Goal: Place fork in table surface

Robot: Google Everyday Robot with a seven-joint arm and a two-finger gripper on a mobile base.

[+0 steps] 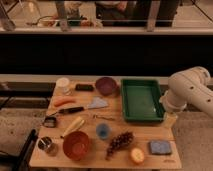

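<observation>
The fork [103,117] is a thin grey metal piece lying flat on the light-brown wooden table surface [150,131], near the middle, just left of the green tray [141,100]. The black-handled knife [82,107] with a pale blade lies just above and to the left of it. My white arm [189,89] comes in from the right. My gripper [170,119] hangs at its lower end over the tray's front right corner, well to the right of the fork and apart from it.
On the table are a purple bowl [106,85], white cup [63,84], carrot [64,101], banana [74,125], red bowl [76,145], blue cup [103,131], grapes [120,141], apple [137,156], blue sponge [160,147] and metal can [47,145].
</observation>
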